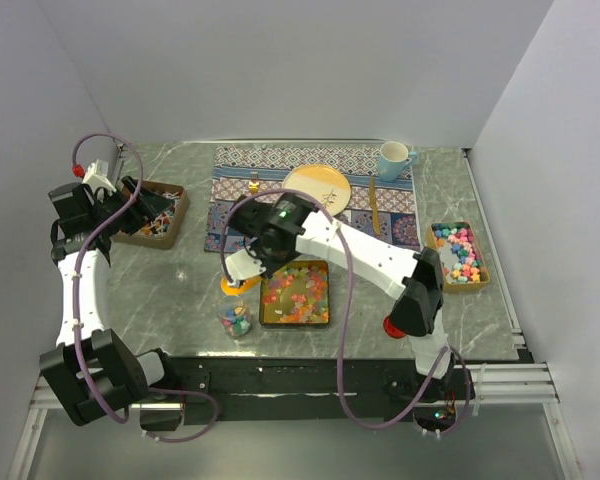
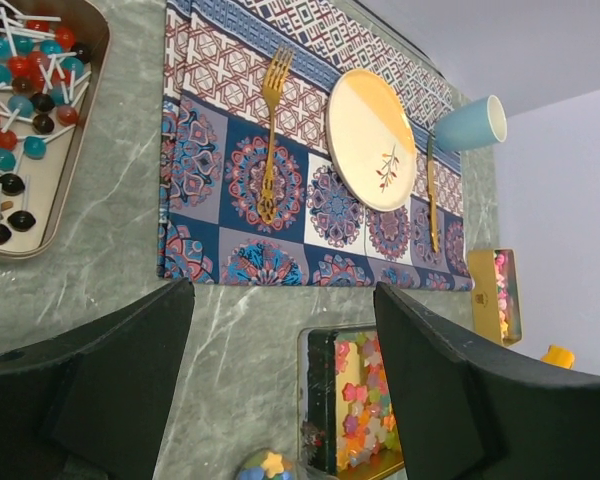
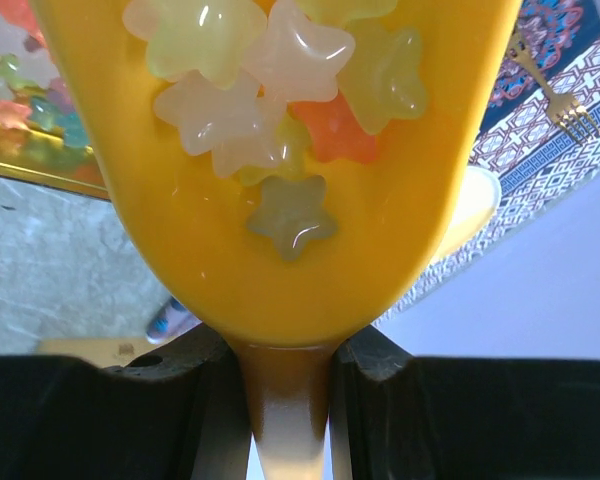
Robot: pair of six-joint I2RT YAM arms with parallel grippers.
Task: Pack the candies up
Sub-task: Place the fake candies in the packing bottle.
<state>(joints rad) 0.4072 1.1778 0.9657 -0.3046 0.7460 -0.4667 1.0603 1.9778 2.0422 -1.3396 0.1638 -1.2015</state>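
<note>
Right end effector (image 3: 288, 400) pinching yellow scoop (image 3: 280, 260) of star candies (image 3: 270, 60) — transfer step. Next, likely: tip into jar (image 1: 237, 318) — left end effector (image 2: 285, 400) spread, empty.

Candies (image 3: 280, 70): glossy translucent star shapes in mixed pale yellow, whitish pink, orange and green. A small pile sits in the bowl of the yellow scoop (image 3: 280, 270), with one grey-green star lowest, nearest the handle. The bulk lies loose in the gold tray (image 1: 295, 325) at table centre, spread across its floor. More fill the clear jar (image 1: 224, 316) just beside the tray's front-left corner, with a yellow star on top.
</note>
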